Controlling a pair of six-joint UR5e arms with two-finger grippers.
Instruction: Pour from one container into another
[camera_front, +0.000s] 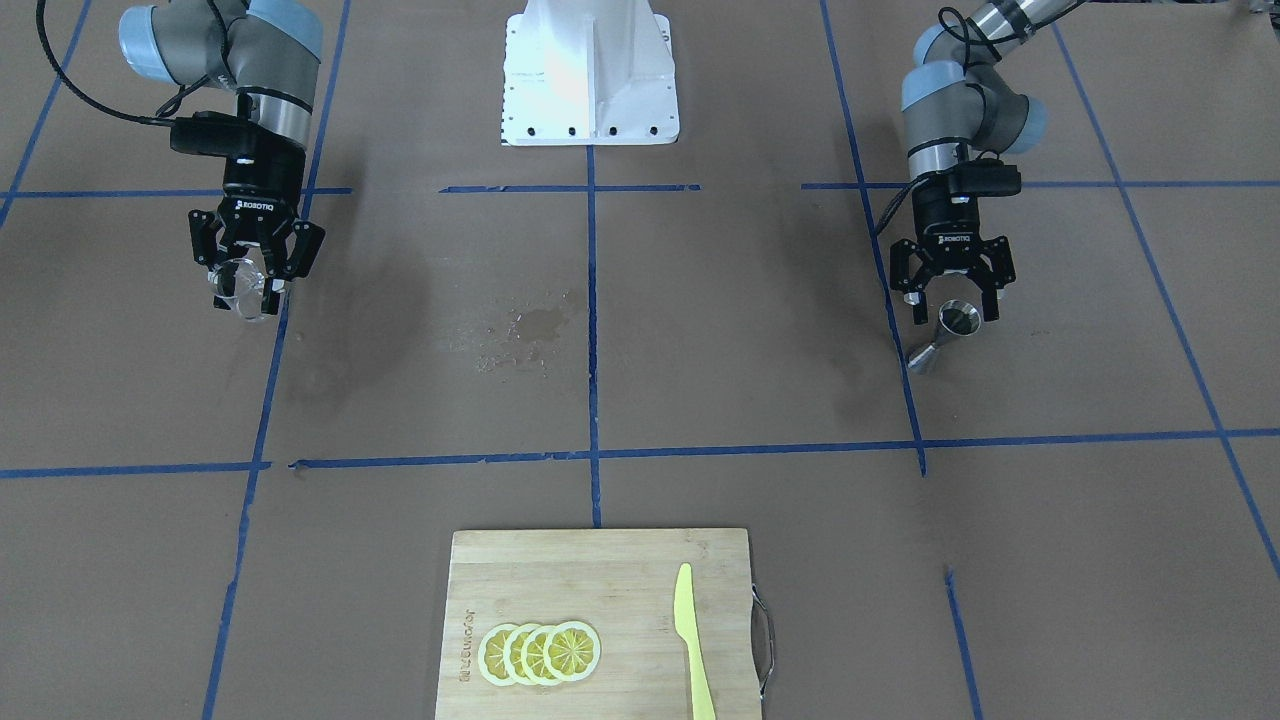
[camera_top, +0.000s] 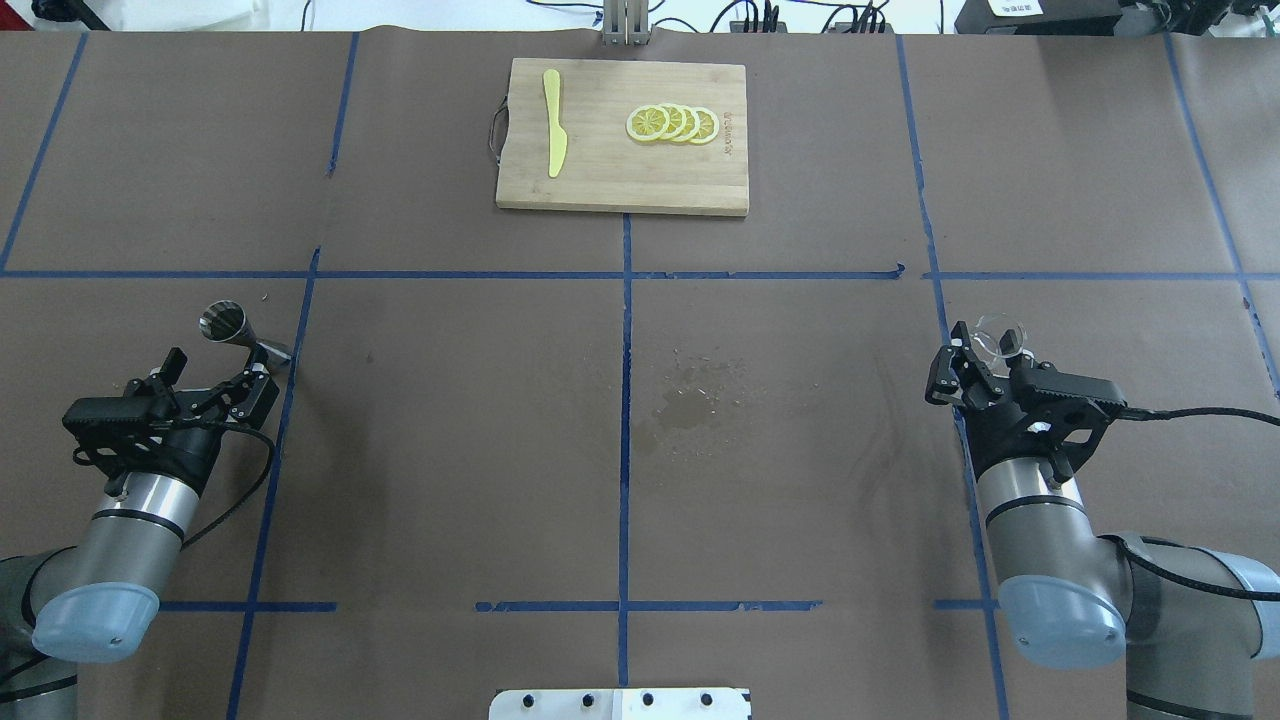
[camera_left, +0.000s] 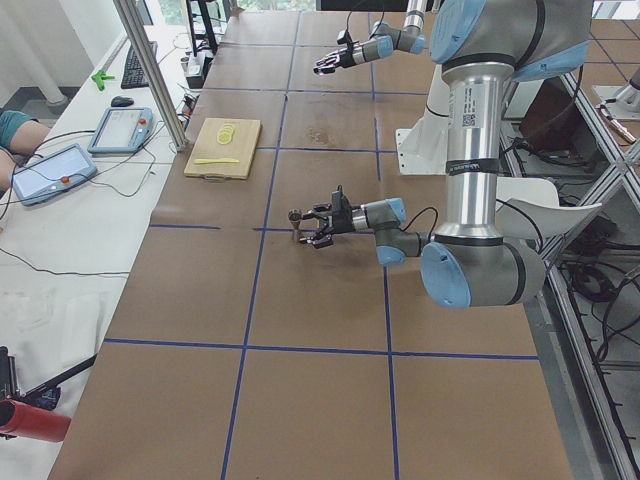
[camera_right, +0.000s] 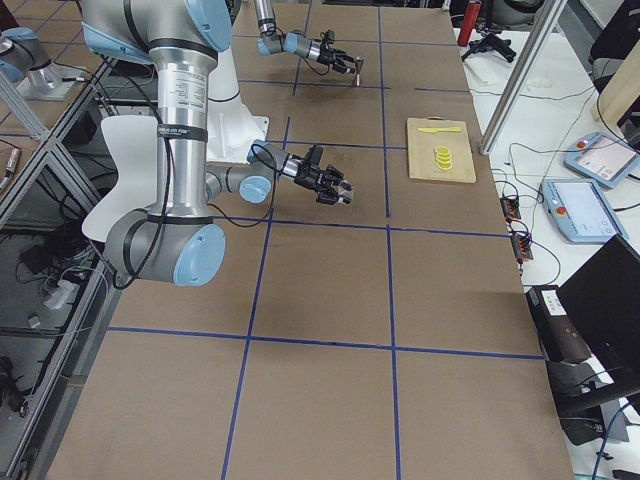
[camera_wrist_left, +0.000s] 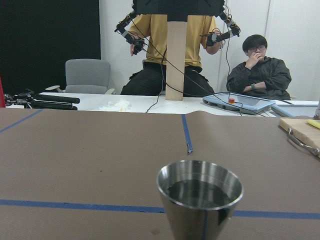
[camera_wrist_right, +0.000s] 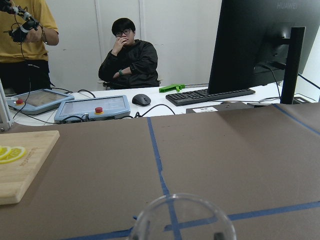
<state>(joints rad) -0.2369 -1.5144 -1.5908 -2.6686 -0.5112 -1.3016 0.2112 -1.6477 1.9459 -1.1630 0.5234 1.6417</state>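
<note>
My left pincer (camera_top: 220, 365) hangs low over the brown paper-covered table (camera_top: 450, 450), its fingers spread apart. The small shiny steel hourglass-shaped jigger (camera_top: 238, 330) stands upright on the table just past the fingertips. My right pincer (camera_top: 988, 352) holds the small clear glass cup (camera_top: 1000, 335) between its fingertips. A wet stain (camera_top: 685, 405) marks the table's middle. At the far edge, a wooden cutting board (camera_top: 610, 190) carries overlapping lemon slices (camera_top: 672, 123) and a yellow plastic knife (camera_top: 553, 135).
</note>
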